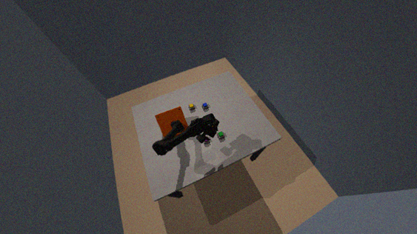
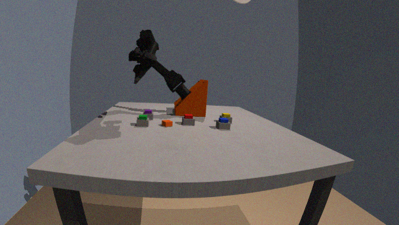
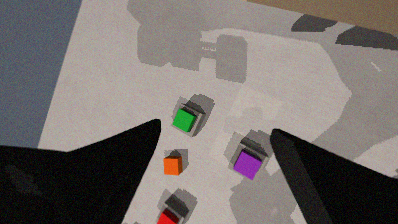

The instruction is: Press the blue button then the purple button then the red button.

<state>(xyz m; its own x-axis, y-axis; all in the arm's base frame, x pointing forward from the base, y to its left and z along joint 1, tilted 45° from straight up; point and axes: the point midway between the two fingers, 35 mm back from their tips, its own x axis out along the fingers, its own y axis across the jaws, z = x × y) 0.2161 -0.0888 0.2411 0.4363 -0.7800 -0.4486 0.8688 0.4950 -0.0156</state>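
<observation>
Claw (image 3: 215, 131) hangs high above the surface (image 2: 192, 149), fingers spread wide, nothing between them. The wrist view looks straight down past both fingertips.

Button layout, exterior view, left to right: purple button (image 2: 148, 111) at the back with the green button (image 2: 143, 117) just in front of it; an orange block (image 2: 167, 123); the red button (image 2: 188, 116); then the blue button (image 2: 223, 120) with the yellow button (image 2: 225, 115) right behind it. Each button sits on a small grey base. The orange wedge (image 2: 194, 101) at the arm's foot stands behind the red one.

Key relation — blue is first in the order, and it is not under the claw. The wrist view shows green (image 3: 184, 120), purple (image 3: 247, 165), the orange block (image 3: 172, 165) and the top edge of red (image 3: 167, 218), but no blue. In the top view the blue button (image 1: 205, 105) lies near the claw (image 1: 212, 125), on the side away from the green button (image 1: 220, 134).

Judgement: no press made yet, as far as these pictures tell. The next move needs a sideways shift over blue, away from the green/purple pair, then a descent. Risk — yellow sits just beside blue, so a wide-spread claw could clip it; closing the fingers first would give a narrower pressing tip.
</observation>
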